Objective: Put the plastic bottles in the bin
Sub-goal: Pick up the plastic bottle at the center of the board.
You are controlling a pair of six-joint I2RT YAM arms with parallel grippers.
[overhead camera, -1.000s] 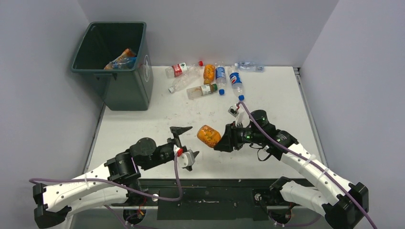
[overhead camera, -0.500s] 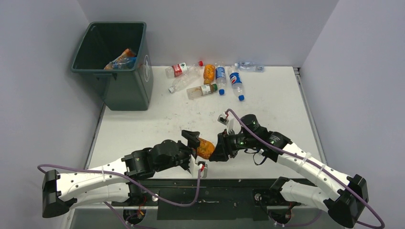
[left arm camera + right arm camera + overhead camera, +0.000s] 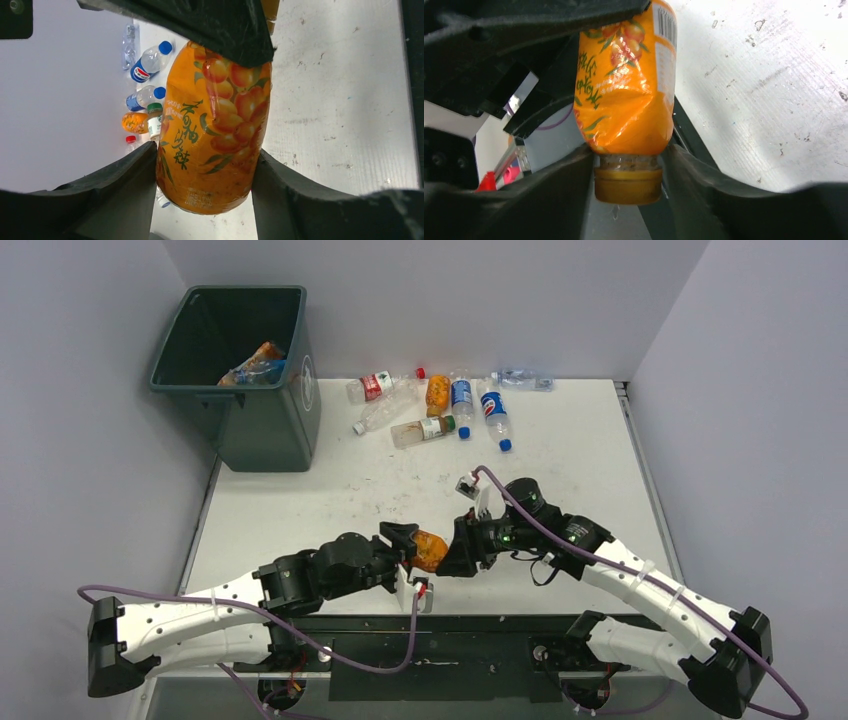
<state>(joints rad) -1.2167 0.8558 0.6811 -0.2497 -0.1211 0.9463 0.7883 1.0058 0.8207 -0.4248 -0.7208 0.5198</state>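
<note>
Left gripper (image 3: 205,165): its two dark fingers (image 3: 125,190) press against opposite sides of the orange juice bottle (image 3: 215,125) at its base end, the jaws about half closed and gripping the fruit-printed label. Right gripper (image 3: 626,160): jaws opening, letting go of the same bottle at its neck, just above the orange cap (image 3: 628,185); the label is dented near the shoulder. The bottle thus spans both grippers, base toward the left arm and cap toward the right, over the near middle of the white table (image 3: 300,500); it is held well clear of the surface. Well apart, along the far edge of the table, lies a loose cluster of bottles: a clear red-labelled bottle (image 3: 375,386), a plain clear bottle (image 3: 382,412) just below it, a green-capped bottle (image 3: 425,428), a small orange bottle (image 3: 437,395), two blue-labelled bottles (image 3: 461,398) side by side, and a clear bottle (image 3: 522,380) nearest the back wall. The dark green bin (image 3: 270,435) stands at the far left corner, bearing a round white sticker (image 3: 308,370) and holding several discarded bottles (image 3: 255,365).
</note>
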